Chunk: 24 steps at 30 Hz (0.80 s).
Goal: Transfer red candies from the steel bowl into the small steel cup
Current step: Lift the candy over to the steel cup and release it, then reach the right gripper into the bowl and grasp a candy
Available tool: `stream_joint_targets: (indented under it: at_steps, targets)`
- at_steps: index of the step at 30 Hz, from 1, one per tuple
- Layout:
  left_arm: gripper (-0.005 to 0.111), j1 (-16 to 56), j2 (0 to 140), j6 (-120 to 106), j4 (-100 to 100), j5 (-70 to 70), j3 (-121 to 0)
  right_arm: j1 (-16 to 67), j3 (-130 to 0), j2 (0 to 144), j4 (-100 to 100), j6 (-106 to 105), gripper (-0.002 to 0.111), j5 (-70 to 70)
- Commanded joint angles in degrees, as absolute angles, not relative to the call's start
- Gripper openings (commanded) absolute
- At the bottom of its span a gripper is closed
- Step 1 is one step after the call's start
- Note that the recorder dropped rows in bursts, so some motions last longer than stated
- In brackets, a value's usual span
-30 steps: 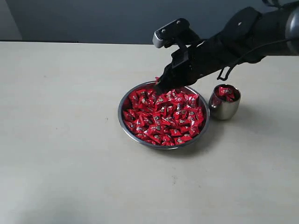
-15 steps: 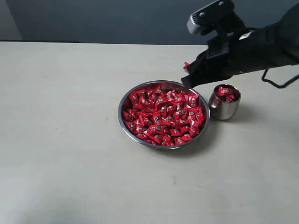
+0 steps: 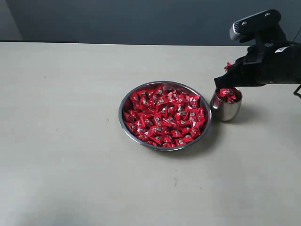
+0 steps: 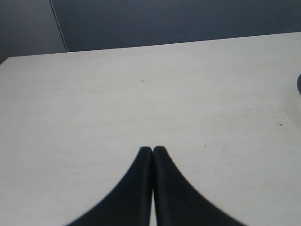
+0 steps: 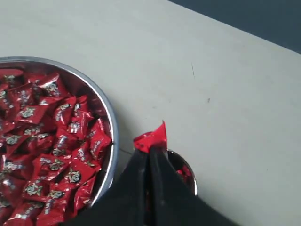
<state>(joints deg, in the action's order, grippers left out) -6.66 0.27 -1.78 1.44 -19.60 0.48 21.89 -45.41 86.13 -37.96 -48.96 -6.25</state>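
The steel bowl [image 3: 123, 104] sits mid-table, filled with red candies [image 3: 164, 117]; the right wrist view shows its rim [image 5: 112, 132] and candies [image 5: 51, 155] too. To its right stands the small steel cup [image 3: 226, 109] with a few red candies [image 3: 227, 94] inside. My right gripper [image 3: 221, 81] hangs just above the cup's left rim, shut on one red candy [image 5: 152, 138] whose wrapper pokes out past the fingertips. Part of the cup [image 5: 188, 172] shows behind the right gripper [image 5: 149, 151]. My left gripper [image 4: 152, 149] is shut on nothing over bare table.
The pale tabletop [image 3: 61, 141] spreads around bowl and cup. A dark wall [image 3: 117, 19] runs behind the table's far edge. The right arm's black body [image 3: 277, 61] reaches in from the right, above the cup.
The right gripper has lifted from the bowl's far rim and travelled right with a red candy, now hanging over the cup. Bowl and cup have not shifted.
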Motion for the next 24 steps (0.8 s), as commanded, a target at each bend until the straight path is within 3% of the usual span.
stream_joint_targets:
  at_steps: [1, 18, 19, 23, 24]
  targets:
    - [0.000, -6.20, 0.00, -1.68, 1.55, -19.30, 0.00, 21.32, -45.32, 89.61, -38.17, -49.01, 0.000, -2.09]
    - [0.000, -6.20, 0.00, -1.68, 1.55, -19.30, 0.00, 21.32, -45.43, 97.83, -37.57, -49.01, 0.001, -3.05]
    - [0.000, -6.20, 0.00, -1.68, 1.55, -19.30, 0.00, 21.32, -45.43, 97.74, -37.57, -49.01, 0.003, -3.20]
    - [0.000, -6.20, 0.00, -1.68, 1.55, -19.30, 0.00, 21.32, -45.43, 96.42, -37.85, -49.01, 0.043, -3.51]
    - [0.000, -6.20, 0.00, -1.68, 1.55, -19.30, 0.00, 21.32, -45.43, 95.98, -37.85, -49.01, 0.044, -3.11]
